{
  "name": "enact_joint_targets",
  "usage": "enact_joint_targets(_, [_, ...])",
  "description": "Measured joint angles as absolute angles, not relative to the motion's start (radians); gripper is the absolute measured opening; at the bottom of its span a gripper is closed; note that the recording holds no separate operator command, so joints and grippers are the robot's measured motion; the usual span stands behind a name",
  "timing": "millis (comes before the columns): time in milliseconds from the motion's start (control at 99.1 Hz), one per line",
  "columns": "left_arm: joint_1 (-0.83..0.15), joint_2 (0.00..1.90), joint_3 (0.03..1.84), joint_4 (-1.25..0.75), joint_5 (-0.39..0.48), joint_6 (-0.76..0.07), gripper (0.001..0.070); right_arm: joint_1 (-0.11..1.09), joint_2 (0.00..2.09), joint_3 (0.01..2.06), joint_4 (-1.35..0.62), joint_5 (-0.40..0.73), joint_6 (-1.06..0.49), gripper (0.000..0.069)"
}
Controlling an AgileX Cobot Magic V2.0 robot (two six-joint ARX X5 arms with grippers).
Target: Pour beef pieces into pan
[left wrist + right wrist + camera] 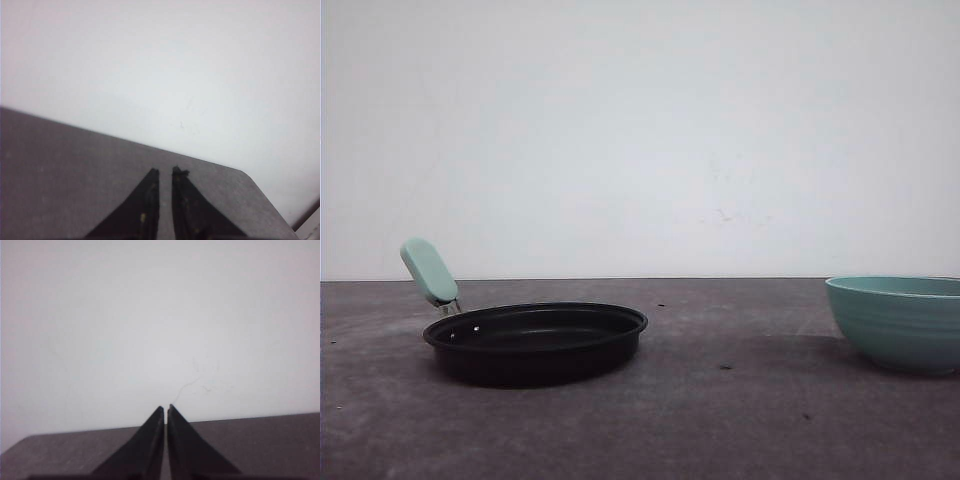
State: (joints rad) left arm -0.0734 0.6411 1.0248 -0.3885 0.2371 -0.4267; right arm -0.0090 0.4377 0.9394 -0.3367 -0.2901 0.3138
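Both hands empty, fingers pressed nearly together: left hand (165, 172), right hand (165, 407). Farther out on the bench (720, 420), pan (536, 340) at left, handle pointing left and back (likely the left arm's side); teal bowl (900, 320) right, contents hidden.

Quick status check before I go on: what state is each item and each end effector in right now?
pan: upright on the table, looks empty, handle pointing up-left.
teal bowl: upright at the table's right edge, contents hidden by its rim.
left end effector: nearly shut, holding nothing.
right end effector: shut, holding nothing.
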Motion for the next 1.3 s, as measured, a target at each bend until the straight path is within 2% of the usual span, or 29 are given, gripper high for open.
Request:
enact_joint_targets(111, [-0.073, 0.764, 1.179, -0.431, 0.264, -0.403, 0.0048, -0.009, 0.544, 1.084, -0.434, -0.306, 0.262, 0.0009])
enact_joint_targets(172, [-0.073, 0.789, 1.213, -0.434, 0.284, -0.402, 0.0128, -0.009, 0.579, 1.131, -0.466, -0.326, 0.243, 0.0016])
enact_joint_targets(212, [-0.073, 0.79, 1.223, -0.438, 0.301, -0.403, 0.0209, -0.009, 0.591, 1.147, -0.471, -0.342, 0.236, 0.0053])
enact_joint_targets(262, [-0.076, 0.783, 1.227, -0.437, 0.317, -0.403, 0.0332, -0.009, 0.599, 1.156, -0.472, -0.346, 0.231, 0.0164])
enact_joint_targets(333, [-0.084, 0.776, 1.228, -0.443, 0.321, -0.403, 0.0438, -0.009, 0.599, 1.157, -0.48, -0.345, 0.231, 0.0373])
enact_joint_targets(383, [-0.089, 0.772, 1.23, -0.459, 0.321, -0.403, 0.0474, -0.009, 0.599, 1.157, -0.489, -0.344, 0.232, 0.0519])
enact_joint_targets(424, [-0.091, 0.771, 1.233, -0.478, 0.321, -0.403, 0.0488, -0.009, 0.596, 1.158, -0.496, -0.344, 0.232, 0.0604])
enact_joint_targets(505, [-0.097, 0.77, 1.235, -0.515, 0.321, -0.403, 0.05, -0.009, 0.594, 1.159, -0.521, -0.344, 0.232, 0.0675])
enact_joint_targets(706, [-0.12, 0.778, 1.193, -0.563, 0.321, -0.402, 0.0504, -0.009, 0.596, 1.159, -0.571, -0.341, 0.232, 0.0682])
enact_joint_targets(898, [-0.125, 0.77, 0.955, -0.499, 0.322, -0.411, 0.051, -0.004, 0.592, 1.159, -0.574, -0.342, 0.232, 0.0682])
enact_joint_targets(989, [-0.125, 0.786, 0.782, -0.391, 0.367, -0.473, 0.051, 0.004, 0.587, 1.159, -0.578, -0.347, 0.232, 0.0682])
enact_joint_targets(1110, [-0.125, 0.829, 0.583, -0.219, 0.431, -0.602, 0.051, 0.012, 0.582, 1.159, -0.591, -0.348, 0.232, 0.0682])
enact_joint_targets(1221, [-0.126, 0.912, 0.532, -0.125, 0.433, -0.672, 0.051, 0.012, 0.582, 1.159, -0.612, -0.347, 0.232, 0.0682])
enact_joint_targets(1302, [-0.126, 0.989, 0.532, -0.072, 0.435, -0.678, 0.051, 0.012, 0.582, 1.159, -0.63, -0.348, 0.232, 0.0682])
